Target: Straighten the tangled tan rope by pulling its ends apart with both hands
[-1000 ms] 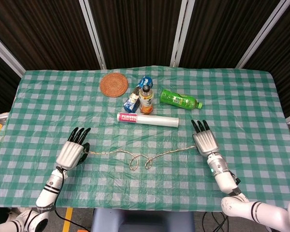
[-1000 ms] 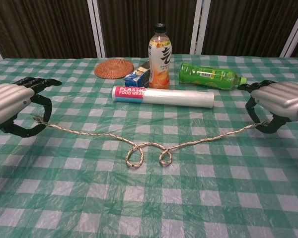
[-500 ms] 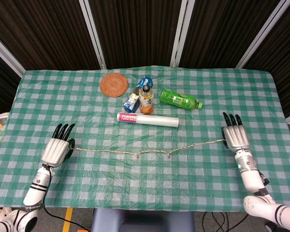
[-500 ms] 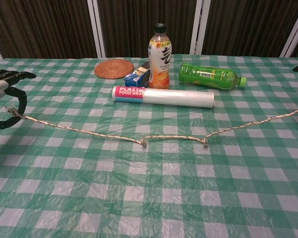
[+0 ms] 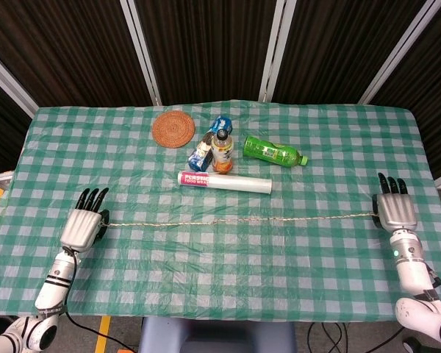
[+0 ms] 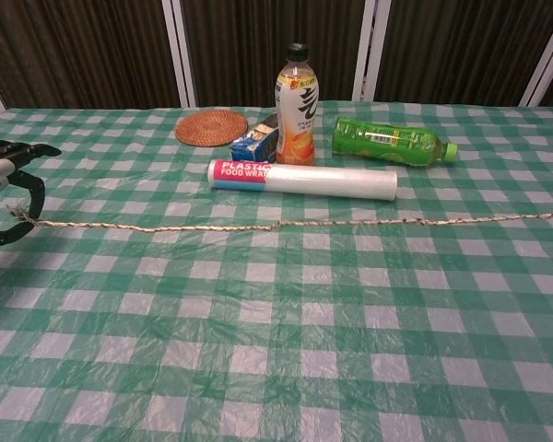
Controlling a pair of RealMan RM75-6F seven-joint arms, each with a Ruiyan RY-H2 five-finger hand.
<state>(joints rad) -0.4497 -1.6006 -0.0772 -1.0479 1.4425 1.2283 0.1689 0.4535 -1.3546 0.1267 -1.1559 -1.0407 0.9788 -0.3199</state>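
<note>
The tan rope [image 5: 239,220] [image 6: 286,224] lies taut in a nearly straight line across the green checked table, with no loops left in it. My left hand [image 5: 82,224] [image 6: 5,184] pinches its left end near the table's left side, thumb curled under. At the right side my right hand [image 5: 395,210] holds the other end; the chest view cuts this hand off, and the rope runs out past that view's right edge.
Behind the rope lie a plastic wrap roll [image 5: 225,181] [image 6: 301,180], an orange drink bottle [image 5: 222,151] [image 6: 296,104] standing upright, a green bottle [image 5: 273,151] [image 6: 388,140] on its side, a blue packet [image 5: 207,146] and a round woven coaster [image 5: 173,128] [image 6: 211,126].
Both hands have moved outward, the right much further than the left. The two small kinks in the rope's middle have pulled out and the rope is now straight.
</note>
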